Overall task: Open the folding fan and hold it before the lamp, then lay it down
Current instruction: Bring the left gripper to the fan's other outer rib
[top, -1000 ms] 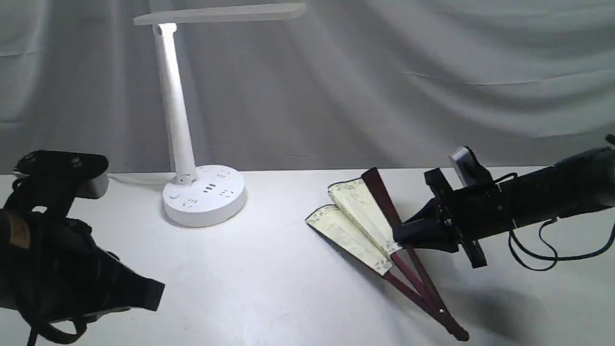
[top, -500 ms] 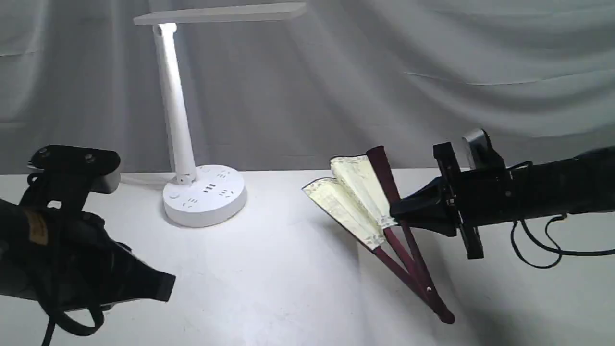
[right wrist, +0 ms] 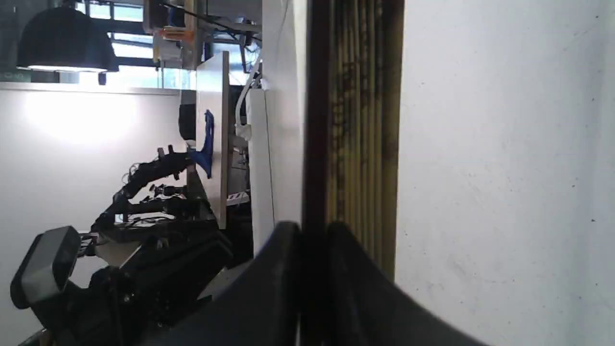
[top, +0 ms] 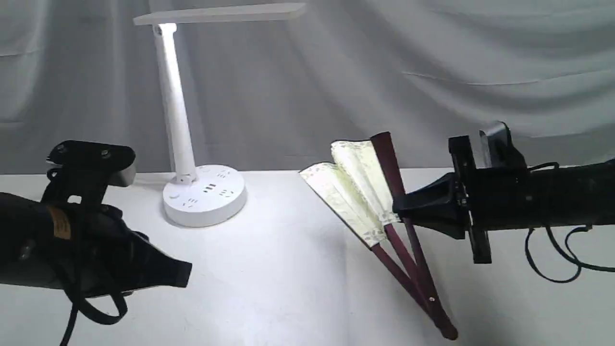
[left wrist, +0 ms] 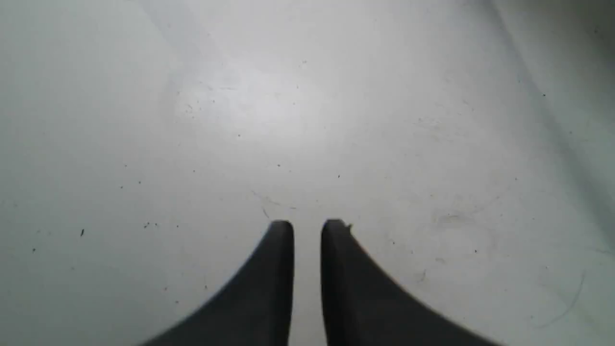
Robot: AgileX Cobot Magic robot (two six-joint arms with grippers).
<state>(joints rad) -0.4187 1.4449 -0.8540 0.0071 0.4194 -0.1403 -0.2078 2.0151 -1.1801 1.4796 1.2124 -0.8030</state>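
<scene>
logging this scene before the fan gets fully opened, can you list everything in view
folding fan: one, cream-yellow paper with maroon ribs, partly spread and tilted, right of the middle over the table
lamp: one, white, seems lit, back left on the table, round base with sockets
table: one, white, under everything
backdrop cloth: one, grey-white, wrinkled, behind the table
cables: at least two, black, hanging under both arms
left gripper: black, low at the left, narrow gap between its fingers, holding nothing
right gripper: black, at the right, shut on the fan's maroon guard
</scene>
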